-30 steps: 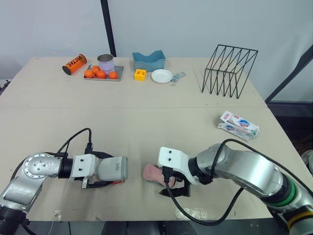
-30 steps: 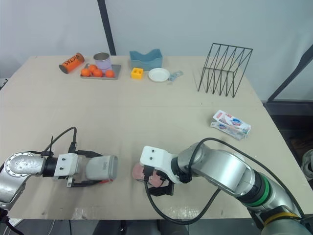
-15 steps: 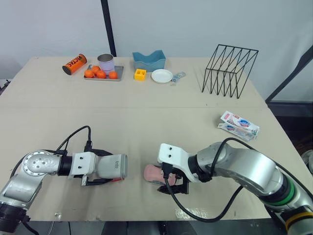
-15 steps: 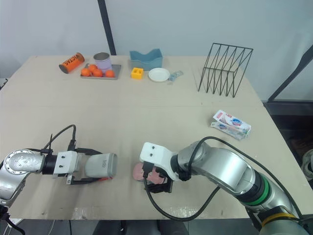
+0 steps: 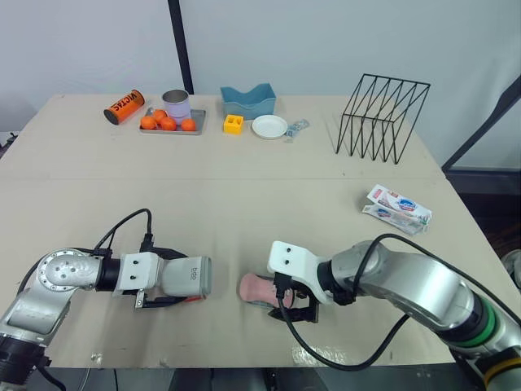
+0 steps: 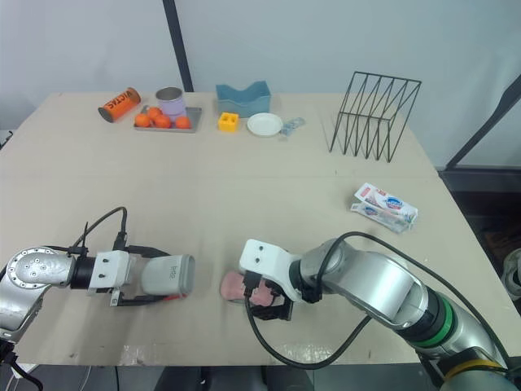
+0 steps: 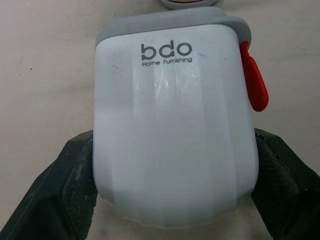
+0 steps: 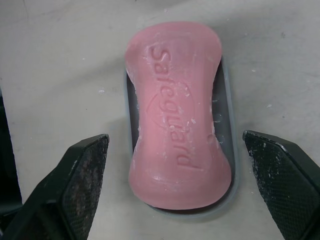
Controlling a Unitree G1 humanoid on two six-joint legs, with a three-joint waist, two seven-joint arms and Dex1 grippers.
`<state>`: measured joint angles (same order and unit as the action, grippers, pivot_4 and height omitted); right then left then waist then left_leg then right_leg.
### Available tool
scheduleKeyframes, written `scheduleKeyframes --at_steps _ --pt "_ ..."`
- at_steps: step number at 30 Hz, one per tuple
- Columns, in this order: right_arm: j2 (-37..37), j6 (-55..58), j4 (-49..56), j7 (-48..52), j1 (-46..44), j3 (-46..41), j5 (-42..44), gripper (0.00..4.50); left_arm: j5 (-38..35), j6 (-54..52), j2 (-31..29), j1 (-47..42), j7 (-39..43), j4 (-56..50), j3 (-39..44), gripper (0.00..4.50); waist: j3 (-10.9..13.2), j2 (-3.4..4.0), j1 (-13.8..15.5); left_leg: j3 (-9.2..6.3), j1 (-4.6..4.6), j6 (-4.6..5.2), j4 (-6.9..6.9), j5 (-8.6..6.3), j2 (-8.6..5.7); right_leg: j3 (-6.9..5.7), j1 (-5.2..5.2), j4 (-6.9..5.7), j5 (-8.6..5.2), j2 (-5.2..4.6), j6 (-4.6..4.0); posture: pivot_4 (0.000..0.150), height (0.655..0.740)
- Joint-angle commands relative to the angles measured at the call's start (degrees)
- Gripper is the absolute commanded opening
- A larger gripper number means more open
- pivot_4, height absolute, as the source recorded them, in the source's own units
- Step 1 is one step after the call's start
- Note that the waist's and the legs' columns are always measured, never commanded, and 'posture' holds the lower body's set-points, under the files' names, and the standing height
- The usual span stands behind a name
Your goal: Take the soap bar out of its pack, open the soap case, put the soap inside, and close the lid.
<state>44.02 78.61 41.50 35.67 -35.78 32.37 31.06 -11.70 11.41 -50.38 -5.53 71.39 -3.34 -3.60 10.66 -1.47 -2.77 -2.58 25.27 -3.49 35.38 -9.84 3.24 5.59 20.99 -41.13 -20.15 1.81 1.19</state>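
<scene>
Rightward eased the right hand (image 5: 295, 307), spread around the soap (image 8: 175, 135) seated in its case base (image 8: 228, 155) at lower centre; next, the left hand (image 7: 172, 145), pinching the lid (image 7: 170, 85), needed to cap it.

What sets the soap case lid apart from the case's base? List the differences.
The soap case lid is white with a red tab; the base is a shallow grey tray. The left end effector clamps the lid; the base lies ungripped between the fingers of the open right end effector. The base carries the pink soap bar; the lid none. Both are near the table's front edge.
</scene>
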Motion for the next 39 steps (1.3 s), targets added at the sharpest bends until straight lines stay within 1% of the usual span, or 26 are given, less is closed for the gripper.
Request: scheduleKeyframes --at_steps 1,13,15,17,18,25,29,34,39 --pt "0.89 -2.05 0.75 -0.95 0.39 2.05 -2.41 4.44 -0.37 1.14 -0.07 -0.33 -0.06 -0.6 0.62 3.54 0.0 0.0 -0.01 0.0 0.0 0.0 0.0 0.0 0.0 0.0 0.0 0.0 0.0 0.0 0.0 0.15 0.74" --pt "0.93 -2.4 -0.18 -1.42 0.95 5.18 -5.44 4.44 -0.03 1.75 0.24 -0.9 0.0 0.25 0.34 3.54 -0.04 -0.06 -0.04 0.05 -0.11 -0.01 0.01 0.0 0.19 -0.01 -0.04 0.0 -0.09 0.01 0.17 0.15 0.74" --pt "1.15 -2.45 -0.14 -1.14 1.0 5.35 -5.57 3.92 -0.02 1.85 0.28 -0.96 0.0 0.37 0.31 3.54 -0.04 -0.06 -0.03 0.05 -0.11 -0.01 0.01 0.0 0.2 -0.01 -0.04 0.0 -0.09 0.02 0.16 0.15 0.74" --pt "1.19 -2.18 -0.17 -0.93 1.03 5.34 -5.71 3.26 0.03 1.93 0.28 -1.0 -0.02 0.44 0.29 3.54 -0.04 -0.06 -0.01 0.05 -0.11 -0.01 0.01 0.0 0.19 -0.01 -0.04 0.0 -0.09 0.02 0.16 0.15 0.74" --pt "1.2 -2.06 -0.19 -0.81 1.04 5.32 -5.82 2.76 0.07 1.97 0.28 -1.02 -0.05 0.46 0.29 3.54 -0.06 -0.1 0.0 0.04 -0.1 -0.01 0.01 0.0 0.17 -0.01 -0.04 0.0 -0.09 0.02 0.16 0.15 0.74" --pt "1.31 -2.0 -0.68 -0.37 0.8 5.6 -6.32 2.76 0.35 2.32 0.63 -1.83 -0.12 1.23 -0.03 3.54 -0.08 -0.13 -0.01 0.03 -0.11 -0.01 0.01 0.0 0.17 -0.01 -0.06 0.0 -0.09 0.02 0.16 0.15 0.74" --pt "1.7 -2.01 -0.43 1.14 0.06 4.25 -5.55 2.76 0.28 2.53 1.04 -3.05 0.09 1.94 -0.56 3.54 -0.08 -0.12 0.01 0.02 -0.1 -0.01 0.01 0.0 0.16 -0.02 -0.06 0.0 -0.09 0.02 0.16 0.15 0.74" --pt "2.39 -1.97 -1.03 3.87 -2.66 1.79 -4.46 2.76 -0.51 2.2 2.19 -5.07 1.21 1.97 -1.43 3.54 -0.07 -0.11 0.01 0.01 -0.05 -0.01 0.01 0.0 0.07 -0.02 -0.05 0.0 -0.07 0.04 0.12 0.15 0.74" --pt "1.99 -3.35 -3.69 5.43 -5.63 1.65 -5.14 2.76 0.35 2.68 3.46 -7.58 1.95 2.66 -2.98 3.54 -0.05 -0.09 0.01 0.0 -0.03 0.0 0.01 0.0 0.03 -0.01 -0.03 0.0 -0.04 0.03 0.07 0.15 0.74"
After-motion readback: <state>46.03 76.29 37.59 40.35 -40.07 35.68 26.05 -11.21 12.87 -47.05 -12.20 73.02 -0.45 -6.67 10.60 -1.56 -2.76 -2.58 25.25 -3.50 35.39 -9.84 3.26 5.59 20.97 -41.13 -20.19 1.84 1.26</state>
